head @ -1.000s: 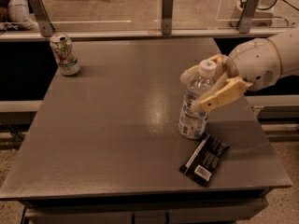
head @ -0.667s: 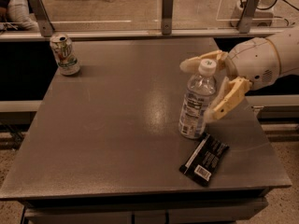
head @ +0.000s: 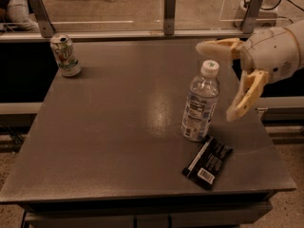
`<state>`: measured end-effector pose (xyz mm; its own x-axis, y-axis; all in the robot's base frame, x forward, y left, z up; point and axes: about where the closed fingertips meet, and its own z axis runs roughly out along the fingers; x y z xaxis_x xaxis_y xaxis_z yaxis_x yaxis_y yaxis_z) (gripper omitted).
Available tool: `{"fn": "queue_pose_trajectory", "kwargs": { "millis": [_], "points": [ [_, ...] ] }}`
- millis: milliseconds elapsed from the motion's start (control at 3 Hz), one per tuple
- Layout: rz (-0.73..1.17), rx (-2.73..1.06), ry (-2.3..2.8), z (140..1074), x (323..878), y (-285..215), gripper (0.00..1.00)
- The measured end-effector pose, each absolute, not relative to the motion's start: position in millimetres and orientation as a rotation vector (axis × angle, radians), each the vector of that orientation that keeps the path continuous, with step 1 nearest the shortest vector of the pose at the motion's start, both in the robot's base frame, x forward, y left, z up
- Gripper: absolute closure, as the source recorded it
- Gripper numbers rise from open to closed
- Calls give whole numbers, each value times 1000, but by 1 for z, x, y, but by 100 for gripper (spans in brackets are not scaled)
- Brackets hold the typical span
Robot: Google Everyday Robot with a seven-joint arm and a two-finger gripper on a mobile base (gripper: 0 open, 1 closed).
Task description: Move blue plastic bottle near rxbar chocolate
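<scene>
Just left of the gripper [head: 217, 81], standing up straight on the table [head: 118, 127]: blue plastic bottle [head: 200, 108], not being squeezed. Hanging wide open, gripping nothing, one finger reaching over the white cap, the other pointing down. Lying below, close by the bottle's foot: rxbar chocolate [head: 208, 162]. Sitting far off left: a can [head: 65, 55]. Getting cut off at the right edge: the arm behind.

The gripper [head: 216, 81], over the table's [head: 118, 127] right side, has two flat tan fingers [head: 249, 91] with paler tips. Just behind them bulges a rounded white wrist housing [head: 273, 49] with faint seams.
</scene>
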<state>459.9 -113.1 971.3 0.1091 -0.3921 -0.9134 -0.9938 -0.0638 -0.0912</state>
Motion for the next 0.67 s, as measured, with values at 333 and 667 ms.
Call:
{"fn": "queue_pose_trajectory", "kwargs": {
  "millis": [333, 667],
  "points": [
    [932, -1650, 1276, 1001, 460, -140, 0],
    [885, -1659, 1240, 1021, 460, -147, 0]
  ]
}}
